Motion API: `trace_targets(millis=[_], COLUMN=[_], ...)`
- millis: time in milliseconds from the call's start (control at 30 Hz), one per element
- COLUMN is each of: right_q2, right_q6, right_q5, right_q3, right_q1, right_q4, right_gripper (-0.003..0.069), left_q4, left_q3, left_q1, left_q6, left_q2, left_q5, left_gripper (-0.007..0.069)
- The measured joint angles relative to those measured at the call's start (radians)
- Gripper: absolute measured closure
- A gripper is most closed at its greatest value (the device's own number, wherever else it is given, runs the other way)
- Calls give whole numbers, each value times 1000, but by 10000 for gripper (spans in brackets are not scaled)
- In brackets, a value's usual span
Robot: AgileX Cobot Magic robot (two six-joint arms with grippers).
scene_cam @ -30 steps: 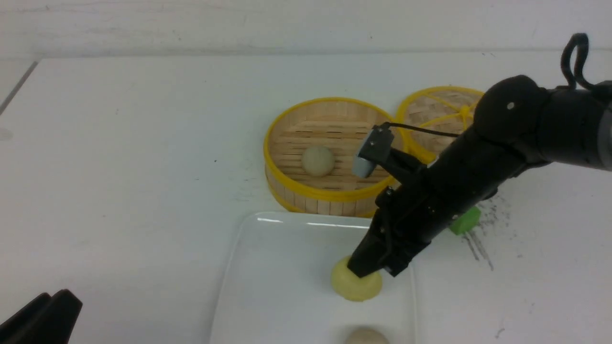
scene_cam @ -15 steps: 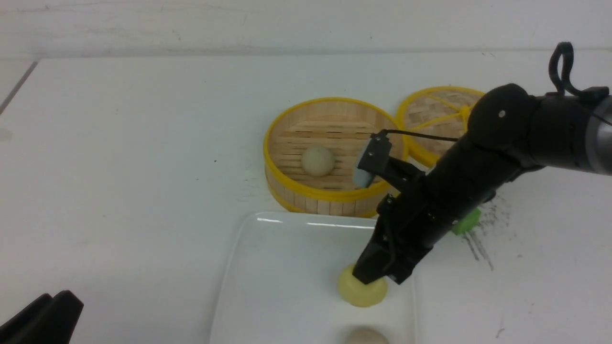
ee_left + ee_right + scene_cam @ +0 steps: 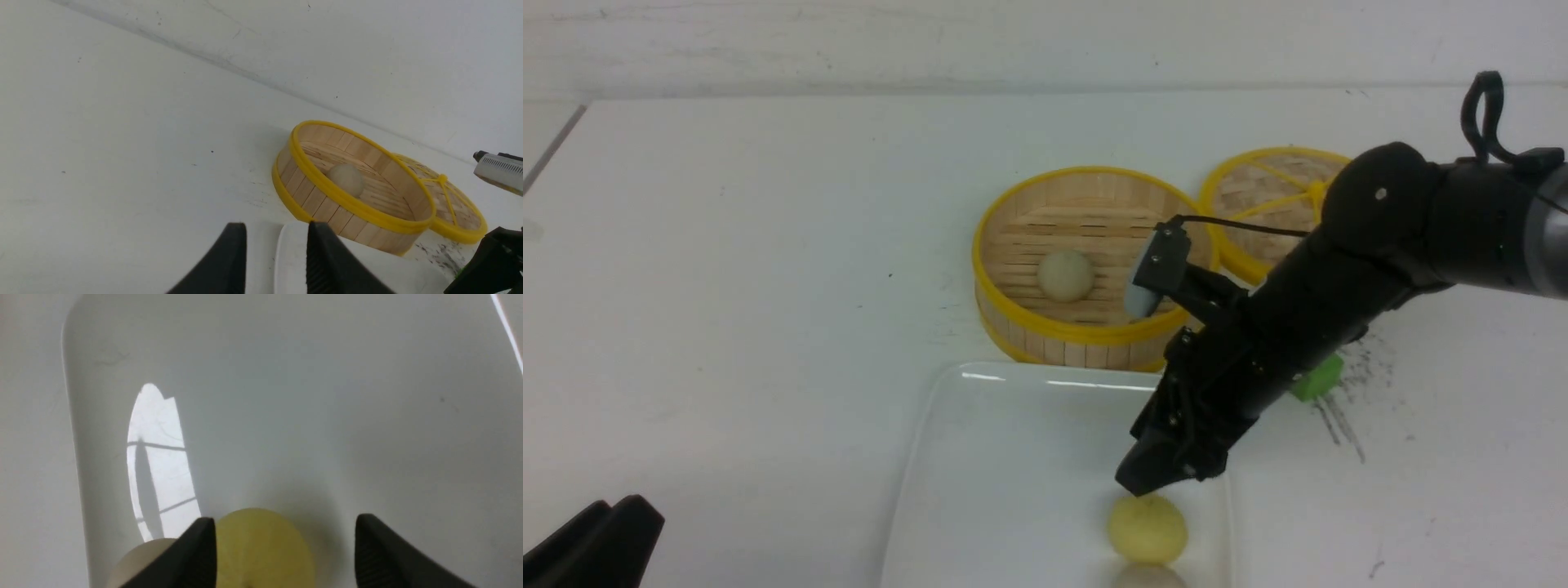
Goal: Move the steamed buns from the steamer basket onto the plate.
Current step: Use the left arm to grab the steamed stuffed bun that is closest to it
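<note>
Beyond the plate [image 3: 996,474], the steamer basket [image 3: 1078,347] is occupied by one off-white bun [image 3: 1066,274]. The right claw [image 3: 1147,483], spread wide and empty, is poised over the pale yellow bun [image 3: 1147,529] on the plate; the left claw [image 3: 276,224] is parted, empty. A straight lift is advised, lest the yellow bun be nudged.

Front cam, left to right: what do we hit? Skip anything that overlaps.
left pincer → off-white bun in the basket → yellow bun on the plate → green cube
</note>
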Motion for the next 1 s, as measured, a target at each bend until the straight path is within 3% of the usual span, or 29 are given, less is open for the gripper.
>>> trace_targets(millis=[200,567,700,900,1000], right_q2=[-67,-383,-513,-636,-653], right_q6=[-53,-75,-69,27,97], right_q5=[-4,-63,-50,-6,21], right_q3=[-19,-24,-24,-24,-20], right_q1=[0,0,0,0,0], right_q4=[51,57,23,-127,-211], right_gripper=[180,177,177,177,177], left_q4=[-3,-129,-280,-512,-605], left_q3=[-124,-413,-531,-671,-711], left_q1=[0,0,0,0,0], left_q6=[45,270,414,796,930], left_q2=[13,504,704,921,994], left_q5=[8,26,81,305,390], left_gripper=[366,334,333,336,336])
